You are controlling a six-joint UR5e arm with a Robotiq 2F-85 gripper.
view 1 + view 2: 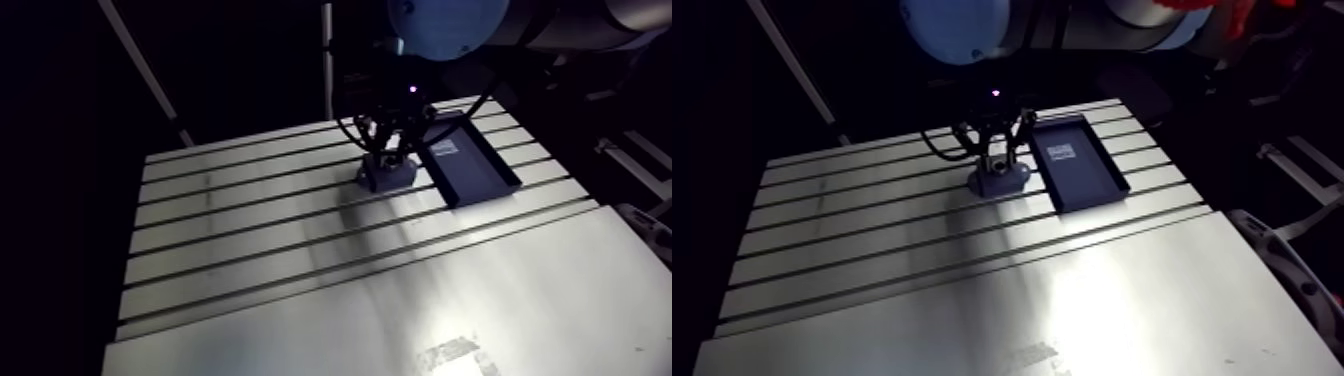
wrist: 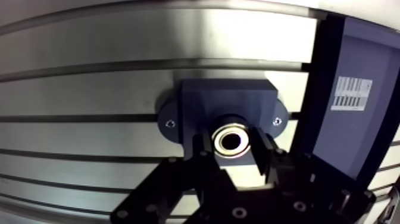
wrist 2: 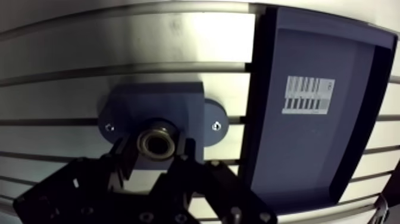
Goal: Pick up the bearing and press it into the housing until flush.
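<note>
The slotted table (image 1: 300,300) fills most of the arm view, lit in a bright patch near the camera and dimmer towards its far end. On that far part lies a dark tray (image 3: 309,161) with raised walls, lying across several slots, with a white barcode label (image 3: 308,95) on its floor; in the wrist view one end of the tray runs out of frame. Just beside the tray, apart from it by a narrow strip of bare table, sits the housing (image 2: 226,98), a dark block with a rounded ear on each side, each ear carrying a small screw (image 2: 171,124). The gripper (image 2: 233,142) hangs directly over the housing, and its black body covers the near edge of the block. The bearing (image 2: 233,131), a small bright ring with a dark centre, sits between the two fingers (image 2: 263,156), over the housing's round bore. The fingers are closed against its two sides, grasping it. How deep the bearing sits in the bore cannot be made out, since the fingers hide its flanks and the bore's rim shows only as a dark band around the ring. In the arm view the gripper and housing merge into one small dark shape, and the bearing is not discernible there.
</note>
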